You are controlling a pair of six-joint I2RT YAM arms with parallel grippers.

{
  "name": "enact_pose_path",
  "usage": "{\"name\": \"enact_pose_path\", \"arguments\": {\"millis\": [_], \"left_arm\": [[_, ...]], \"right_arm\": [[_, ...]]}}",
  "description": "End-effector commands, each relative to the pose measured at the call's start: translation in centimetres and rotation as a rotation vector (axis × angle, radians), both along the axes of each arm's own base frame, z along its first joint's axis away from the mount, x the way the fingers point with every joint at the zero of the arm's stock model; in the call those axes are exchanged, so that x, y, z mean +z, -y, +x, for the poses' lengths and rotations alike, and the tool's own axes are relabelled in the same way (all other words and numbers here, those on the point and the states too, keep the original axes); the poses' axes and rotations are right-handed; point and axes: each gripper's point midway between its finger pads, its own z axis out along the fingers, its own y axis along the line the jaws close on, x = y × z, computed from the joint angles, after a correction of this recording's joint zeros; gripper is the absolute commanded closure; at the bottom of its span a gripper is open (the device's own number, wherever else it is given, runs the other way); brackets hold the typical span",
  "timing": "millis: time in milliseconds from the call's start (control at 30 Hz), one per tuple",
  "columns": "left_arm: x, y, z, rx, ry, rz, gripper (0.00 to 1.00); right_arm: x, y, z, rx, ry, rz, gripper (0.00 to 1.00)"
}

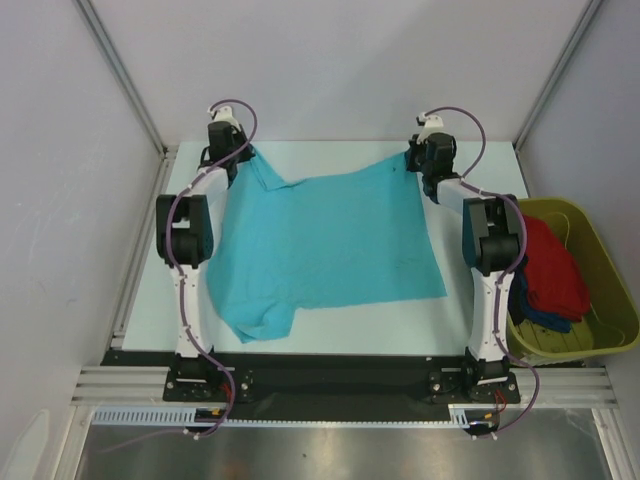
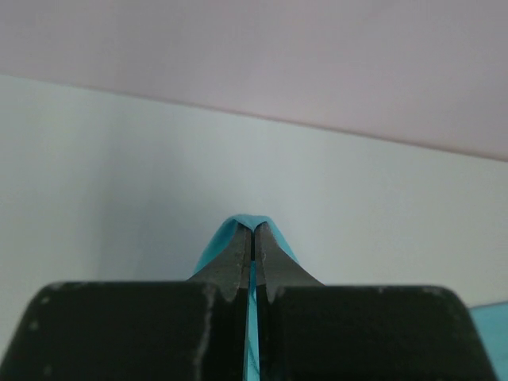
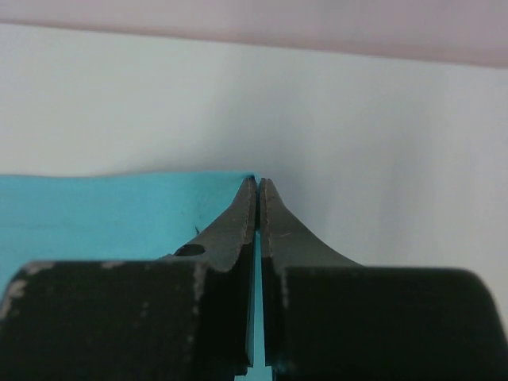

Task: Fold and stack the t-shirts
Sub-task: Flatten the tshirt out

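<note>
A turquoise t-shirt (image 1: 325,240) lies spread over the white table, one sleeve near the front left. Its two far corners are pulled toward the back wall. My left gripper (image 1: 240,150) is shut on the far left corner of the turquoise t-shirt (image 2: 238,226), cloth wrapping over the closed fingertips. My right gripper (image 1: 415,158) is shut on the far right corner of the same t-shirt (image 3: 119,214), a thin strip of cloth showing between its fingers. Red t-shirt (image 1: 550,265) and dark blue t-shirt (image 1: 535,315) lie bunched in the tub at right.
An olive-green plastic tub (image 1: 600,300) stands at the table's right edge beside the right arm. Grey walls and aluminium frame posts close in the back and sides. A black rail runs along the near edge at the arm bases.
</note>
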Motion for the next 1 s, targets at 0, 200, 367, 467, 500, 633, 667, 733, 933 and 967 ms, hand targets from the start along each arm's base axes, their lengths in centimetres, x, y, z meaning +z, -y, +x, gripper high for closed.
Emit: {"name": "enact_pose_path", "arguments": {"millis": [0,200,367,467,500,633,667,733,933,967], "left_arm": [[6.6,0.8,3.2,-0.019,0.166,-0.059,1.00],[6.5,0.8,6.0,-0.012,0.213,-0.079,1.00],[6.2,0.5,7.4,0.004,0.240,-0.085,1.00],[6.6,0.5,7.6,0.004,0.260,-0.090,1.00],[6.6,0.6,7.7,0.001,0.263,-0.098,0.99],[6.5,-0.8,7.7,0.084,0.219,-0.068,0.54],[6.8,-1.9,7.4,0.129,0.199,-0.040,0.43],[8.6,-4.1,5.4,0.234,0.145,0.009,0.14],[12.8,-8.5,-4.7,0.411,0.009,0.068,0.06],[12.4,-8.4,-6.1,0.411,-0.026,0.064,0.07]], "right_arm": [[3.4,-0.2,3.5,0.004,0.125,0.009,1.00],[4.0,0.5,6.4,-0.023,0.168,-0.008,1.00],[3.5,1.2,7.3,-0.043,0.161,-0.041,1.00],[3.4,1.7,7.4,-0.065,0.152,-0.057,1.00],[3.5,2.0,7.3,-0.075,0.151,-0.062,1.00],[3.1,3.6,7.4,-0.142,0.130,-0.097,1.00],[3.6,3.9,7.6,-0.150,0.135,-0.104,1.00],[2.7,4.6,7.7,-0.165,0.091,-0.143,0.96],[2.9,6.7,8.1,-0.238,0.020,-0.208,0.50],[3.4,6.9,7.9,-0.257,-0.007,-0.201,0.46]]}}
